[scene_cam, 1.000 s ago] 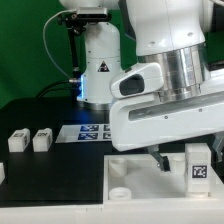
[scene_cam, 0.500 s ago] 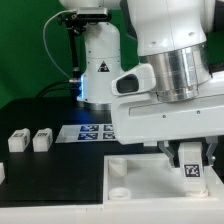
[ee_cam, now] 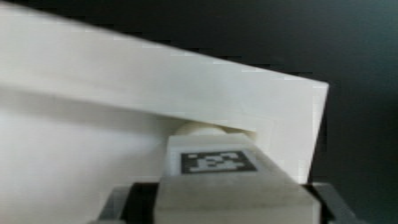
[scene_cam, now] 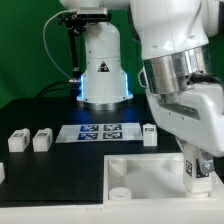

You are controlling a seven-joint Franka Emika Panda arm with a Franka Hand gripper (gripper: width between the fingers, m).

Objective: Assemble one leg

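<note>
My gripper (scene_cam: 197,168) is shut on a leg (scene_cam: 190,173), a small white block with a black-and-white tag. It holds the leg at the corner of the large white plate (scene_cam: 150,172) on the exterior view's right. In the wrist view the leg (ee_cam: 217,170) sits between the two fingers (ee_cam: 128,205), its end right at a round corner socket (ee_cam: 201,127) of the plate (ee_cam: 89,120). I cannot tell whether it is seated. Three more legs lie on the table: two at the left (scene_cam: 17,141) (scene_cam: 41,140) and one by the arm (scene_cam: 149,134).
The marker board (scene_cam: 95,131) lies flat behind the plate. The robot's base (scene_cam: 100,70) stands at the back centre. Another round socket (scene_cam: 117,195) shows at the plate's front left corner. The table is black.
The gripper has turned in place, uncovering the marker board and the third loose leg. The held leg has stayed at about the same height at the plate's corner.
</note>
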